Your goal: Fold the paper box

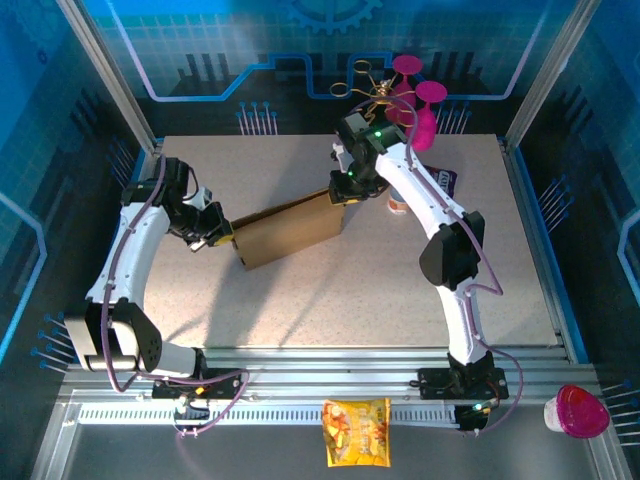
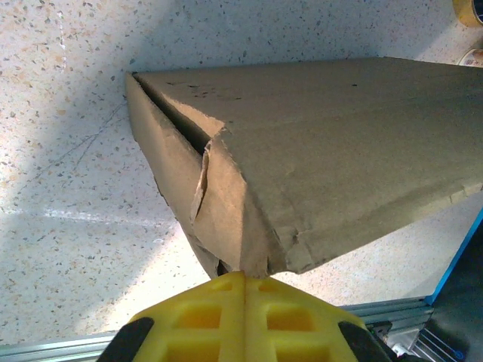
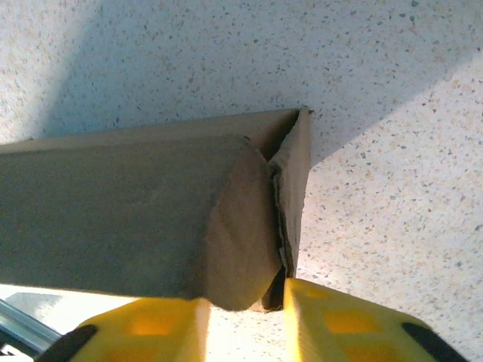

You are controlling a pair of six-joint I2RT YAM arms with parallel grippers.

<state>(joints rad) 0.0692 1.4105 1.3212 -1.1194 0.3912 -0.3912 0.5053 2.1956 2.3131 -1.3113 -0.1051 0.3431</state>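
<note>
Spanning the middle of the speckled worktop (image 1: pixel 400 290), the paper box (image 1: pixel 290 232), a long brown corrugated carton, stretches at a slant between two robot arms, its left end nearer the arm bases and its right end farther back. The left tool (image 1: pixel 222 240) meets the nearer end clenched tight, its yellow fingers (image 2: pixel 204 320) pressed together. The carton's crumpled, torn corner flap comes down to the seam where the fingertips join, and whether any cardboard is nipped there cannot be told. The right tool (image 1: pixel 338 195) stands at the farther end released, its jaws parted, one yellow finger (image 3: pixel 347 324) on either side of the lower edge of the carton's end flaps. One flap curls round the end and another stands on edge beside it, a dark slit between them. Whether the pads press the cardboard cannot be told. Pink plastic goblets (image 1: pixel 424 125) stand at the back of the worktop behind the right arm, and a small white container (image 1: pixel 397 205) sits just beside that arm. An orange snack bag (image 1: pixel 357 432) lies on the near rail between the arm bases, and a pink-lidded cup (image 1: pixel 577 410) rests by the frame's near right corner.
</note>
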